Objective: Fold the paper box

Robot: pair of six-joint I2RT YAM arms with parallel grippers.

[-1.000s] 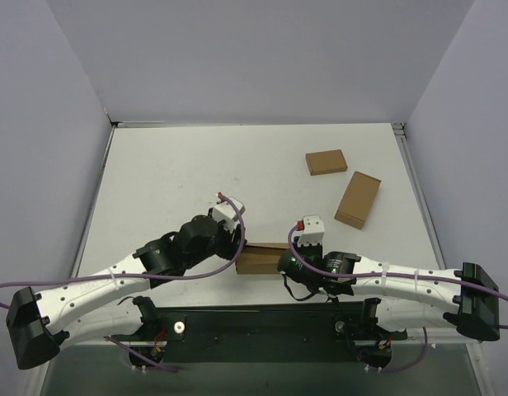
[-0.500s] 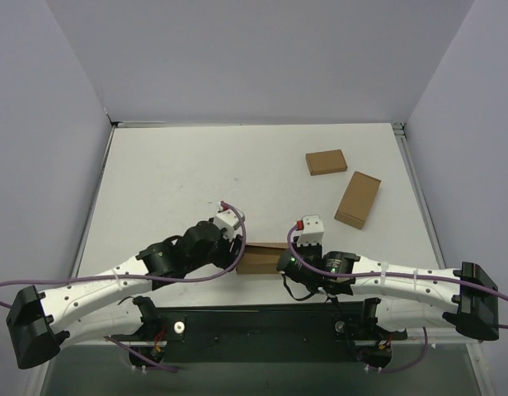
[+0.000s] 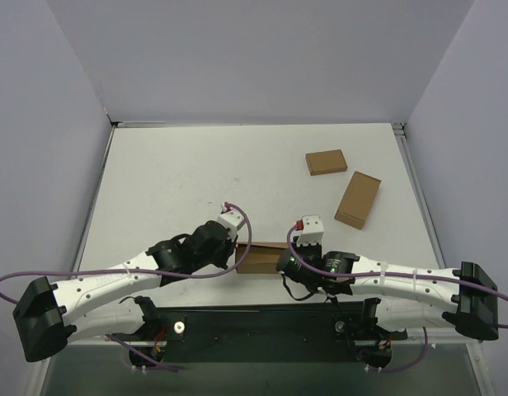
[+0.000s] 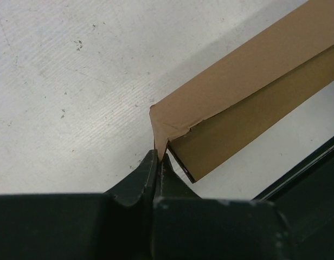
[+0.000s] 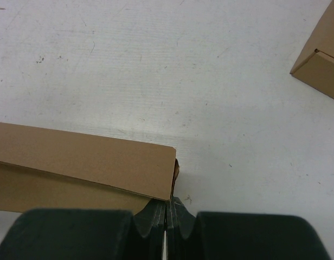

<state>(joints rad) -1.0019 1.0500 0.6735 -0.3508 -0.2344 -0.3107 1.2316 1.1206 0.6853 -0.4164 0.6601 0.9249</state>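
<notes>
The paper box (image 3: 262, 257) is a brown cardboard piece lying near the table's front edge, between my two grippers. My left gripper (image 3: 236, 252) is at its left end. In the left wrist view the jaws (image 4: 158, 157) are pressed together on a thin creased flap at the corner of the paper box (image 4: 237, 103). My right gripper (image 3: 285, 262) is at the right end. In the right wrist view its fingers (image 5: 168, 203) are closed on the end wall of the paper box (image 5: 80, 157), whose top panel lies flat.
Two smaller brown boxes lie at the back right, one (image 3: 326, 162) farther and one (image 3: 358, 199) nearer; the nearer one's corner (image 5: 321, 51) shows in the right wrist view. The black mounting rail (image 3: 262, 322) runs just in front of the paper box, at the near edge.
My left gripper has slid in toward the box's left end and closed on its corner flap. The right arm and the box have stayed put.
</notes>
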